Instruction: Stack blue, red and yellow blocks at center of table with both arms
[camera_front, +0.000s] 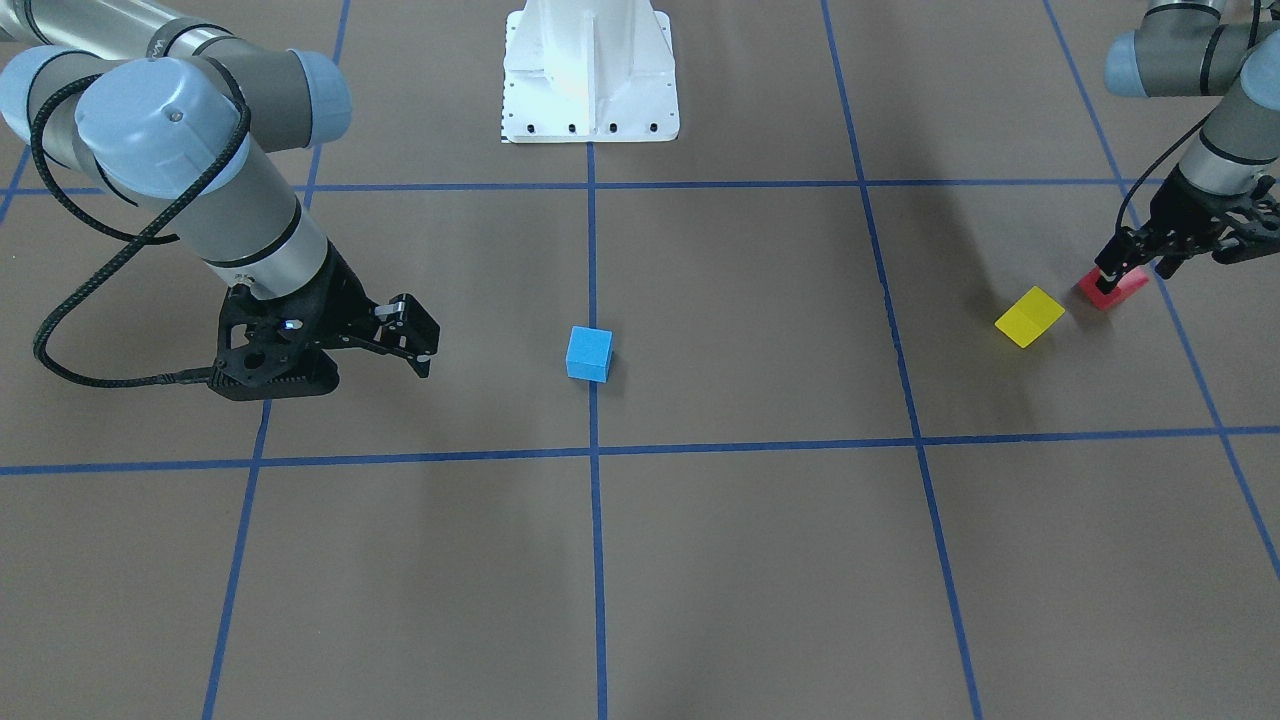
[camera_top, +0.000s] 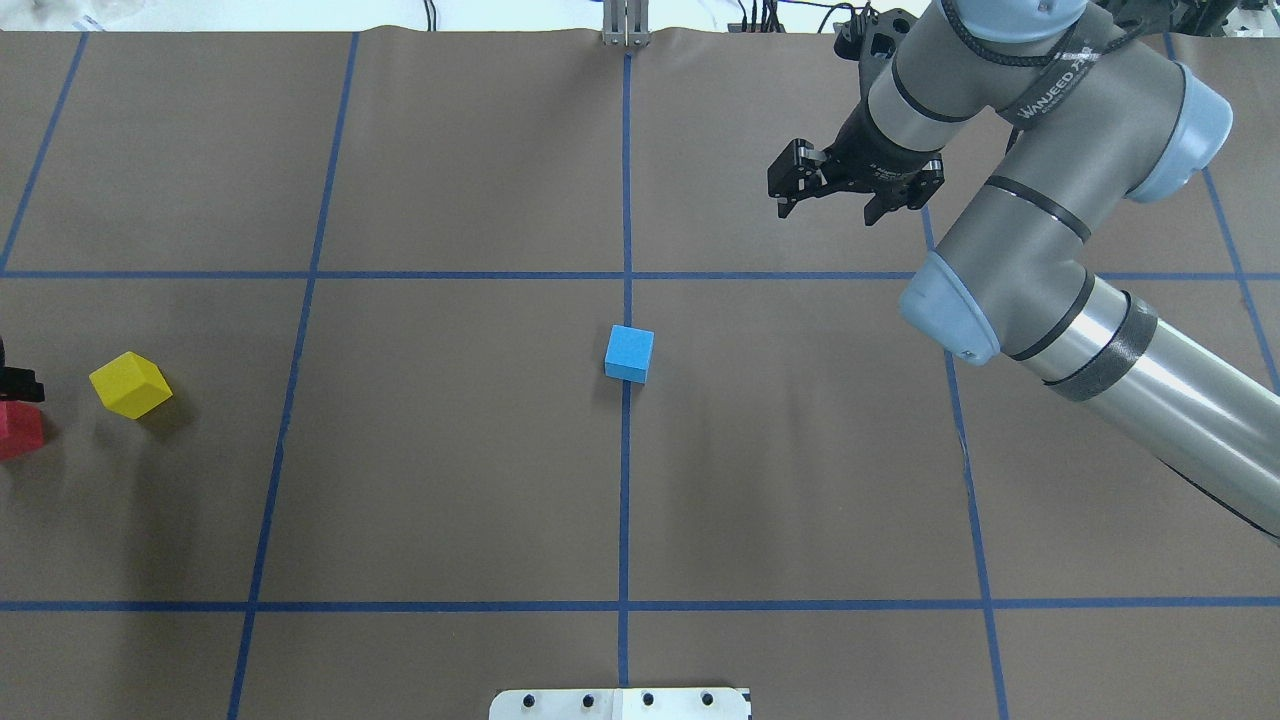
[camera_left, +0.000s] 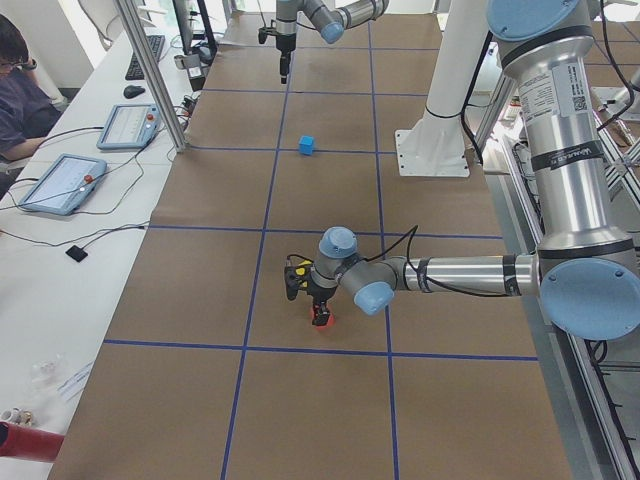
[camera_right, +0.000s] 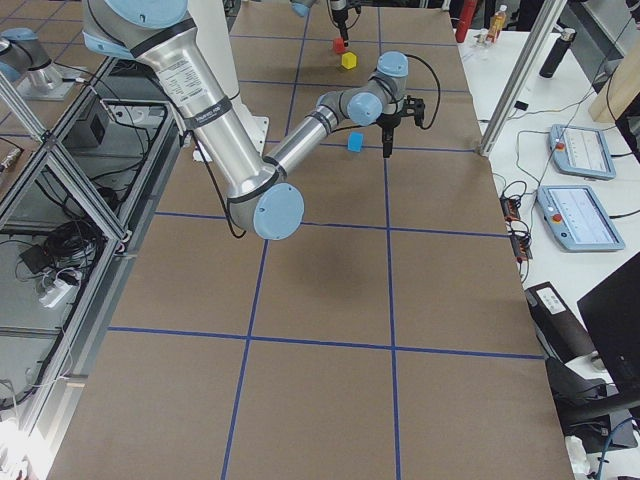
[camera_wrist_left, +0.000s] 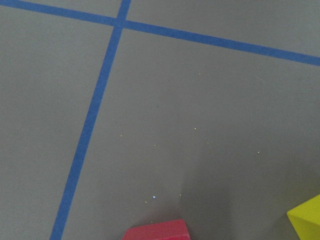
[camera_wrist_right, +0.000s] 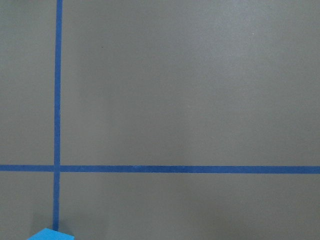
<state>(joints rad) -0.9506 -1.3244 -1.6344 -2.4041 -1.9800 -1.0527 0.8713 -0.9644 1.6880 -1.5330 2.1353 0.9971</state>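
Brown tabletop (camera_top: 450, 480), blue block (camera_top: 629, 354) centred; left gripper (camera_front: 1135, 268) spread over left-edge red block (camera_front: 1125, 290), must pinch; right gripper (camera_top: 832, 200) spread.

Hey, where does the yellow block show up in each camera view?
Front-facing: yellow block right of centre, beside the red block.
Overhead: far left.
Exterior left: centre, almost hidden behind the near arm.
Exterior right: top centre.
Left wrist: bottom right corner.
Right wrist: not in it.
Shared landmark: the red block beside it.
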